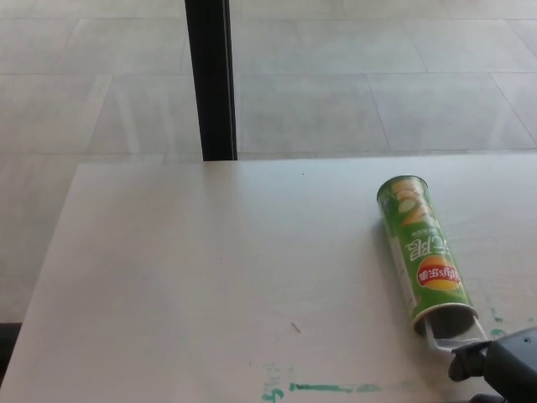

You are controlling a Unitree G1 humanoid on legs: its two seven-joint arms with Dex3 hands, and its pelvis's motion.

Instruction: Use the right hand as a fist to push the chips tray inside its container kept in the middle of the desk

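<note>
one chips container (424, 254) lies on its side on the right part of the white surface (210, 277) you are looking down on, its closed end pointing away from you and its open mouth toward the near edge. it is green, with a red and yellow logo near the mouth. a clear chips tray (453, 335) sticks out of that mouth by only a short stretch, and most of it sits inside the tube.

your right hand (508, 369) shows at the bottom right corner, black, partly cut off by the frame. its front part is at the outer end of the tray, touching it or just beside it; you cannot tell which. you also cannot tell from this view whether the hand is clenched or released, since too little of it shows. your left hand does not appear.

some green marks (323, 387) run along the near edge of the surface, to the left of the tray, and smaller green flecks sit to the right of the container's mouth. beyond the far edge you see a pale tiled floor (377, 75) and a black vertical post (211, 80).
</note>
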